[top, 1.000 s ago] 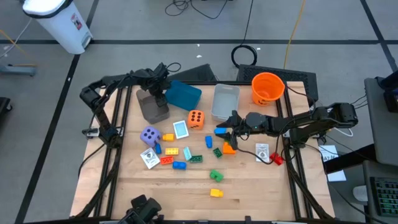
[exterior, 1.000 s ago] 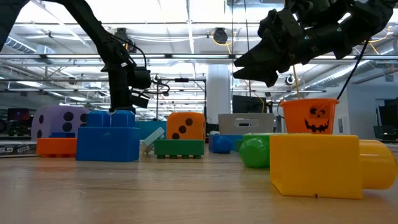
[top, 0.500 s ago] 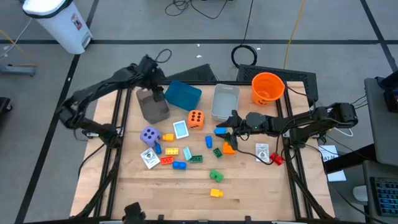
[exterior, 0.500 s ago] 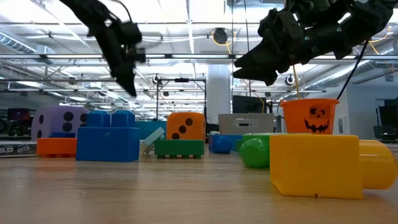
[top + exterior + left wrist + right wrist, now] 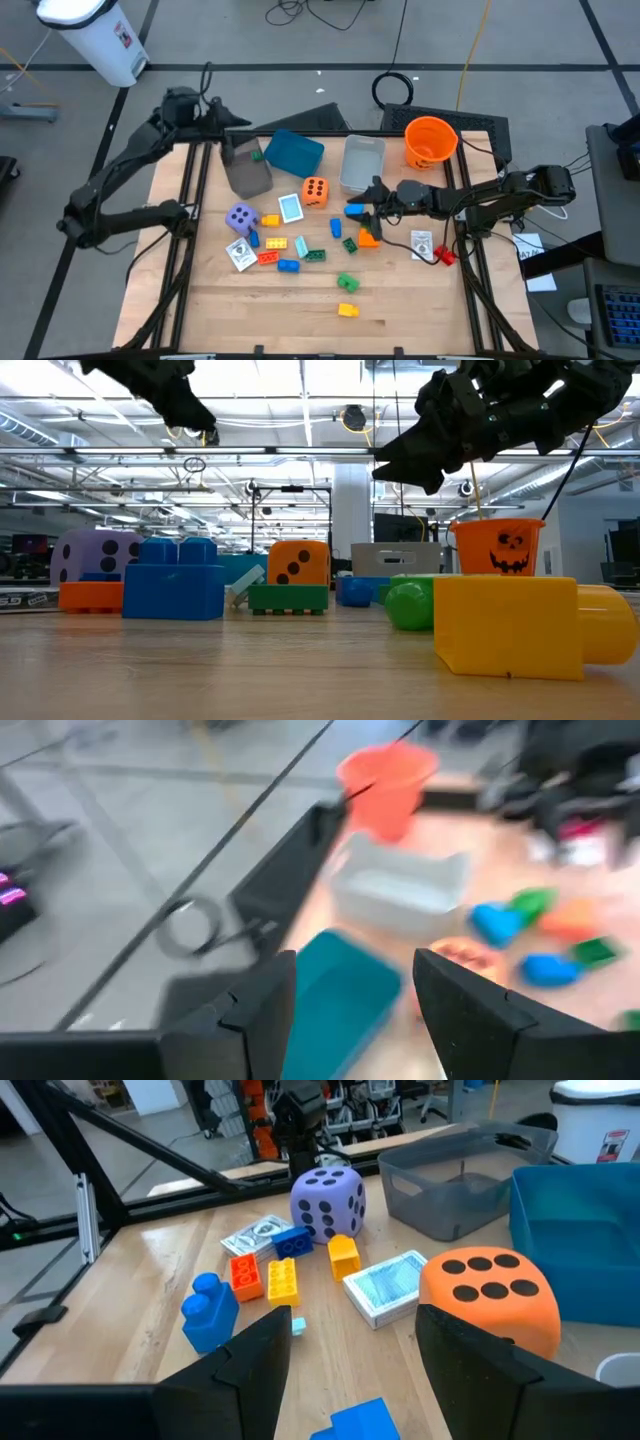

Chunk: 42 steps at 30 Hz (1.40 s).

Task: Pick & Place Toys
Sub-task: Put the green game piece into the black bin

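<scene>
**Toys spread across wooden table, both arms empty-handed**

Plywood makes up the table [image 5: 200, 290], which stands on a grey floor crossed by dark lines; a white bin [image 5: 95, 35] sits off the far left corner, and cables lie beyond the far edge. The low view looks into a hall with ceiling lights and rails.

Far left, the left gripper [image 5: 225, 130] hangs above the table's far-left corner, fingers [image 5: 255, 1020] parted with nothing between them. Just beside it stands a grey bin [image 5: 247, 170] with a small green piece at its rim. Next comes the teal box [image 5: 293, 152], then a pale grey tray [image 5: 361, 163], then the orange bucket [image 5: 430, 141]; what lies inside them cannot be told.

Toys lie in the middle: a purple die [image 5: 240, 217], cards [image 5: 290, 208], an orange die [image 5: 315, 191], and small bricks [image 5: 285, 252] in red, yellow, blue and green, with a yellow brick [image 5: 347, 310] nearest the front edge.

Right of centre, the right gripper [image 5: 368, 207] hovers over a blue brick [image 5: 354, 210], fingers [image 5: 250, 1370] apart, holding nothing.
</scene>
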Available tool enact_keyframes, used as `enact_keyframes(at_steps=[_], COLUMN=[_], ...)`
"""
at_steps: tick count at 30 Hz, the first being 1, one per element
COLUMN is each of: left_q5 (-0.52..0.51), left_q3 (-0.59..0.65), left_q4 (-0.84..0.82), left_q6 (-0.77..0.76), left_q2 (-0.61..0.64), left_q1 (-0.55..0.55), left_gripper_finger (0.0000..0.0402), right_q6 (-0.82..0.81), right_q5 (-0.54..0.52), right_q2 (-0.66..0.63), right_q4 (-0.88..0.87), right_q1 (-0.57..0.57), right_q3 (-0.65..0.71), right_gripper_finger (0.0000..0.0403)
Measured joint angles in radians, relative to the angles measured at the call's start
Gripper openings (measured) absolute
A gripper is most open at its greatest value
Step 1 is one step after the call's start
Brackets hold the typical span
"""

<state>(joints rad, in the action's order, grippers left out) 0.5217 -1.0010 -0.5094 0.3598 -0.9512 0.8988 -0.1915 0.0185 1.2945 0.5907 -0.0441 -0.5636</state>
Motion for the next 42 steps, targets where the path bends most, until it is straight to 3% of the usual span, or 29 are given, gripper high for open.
enact_keyframes(at_steps=[4, 11, 15, 19, 32, 42], left_q5=[0.129, 0.15, 0.15, 0.108, -0.518, -0.97], left_q3=[0.185, 0.48, 0.567, 0.582, 0.582, 0.564], left_q4=[0.198, 0.59, 0.742, 0.776, 0.769, 0.777], left_q6=[-0.107, -0.32, -0.392, -0.422, -0.423, -0.418], left_q2=[0.063, 0.094, 0.094, 0.095, 0.094, 0.041], left_q1=[-0.005, -0.091, -0.182, -0.315, -0.885, -1.191], left_gripper_finger=[0.0212, 0.0212, 0.0212, 0.0212, 0.0212, 0.0212], right_q6=[0.001, -0.005, -0.005, -0.005, -0.049, -0.088], right_q5=[0.0, 0.0, 0.0, 0.0, 0.0, -0.002], right_q2=[0.0, 0.0, 0.0, 0.0, 0.001, 0.063], right_q4=[0.032, 0.049, 0.049, 0.049, 0.048, 0.084], right_q1=[0.0, 0.0, 0.0, 0.0, 0.015, 0.114], right_q3=[0.0, 0.0, 0.0, 0.0, 0.0, 0.0], right_gripper_finger=[0.0208, 0.0208, 0.0208, 0.0208, 0.0208, 0.0208])
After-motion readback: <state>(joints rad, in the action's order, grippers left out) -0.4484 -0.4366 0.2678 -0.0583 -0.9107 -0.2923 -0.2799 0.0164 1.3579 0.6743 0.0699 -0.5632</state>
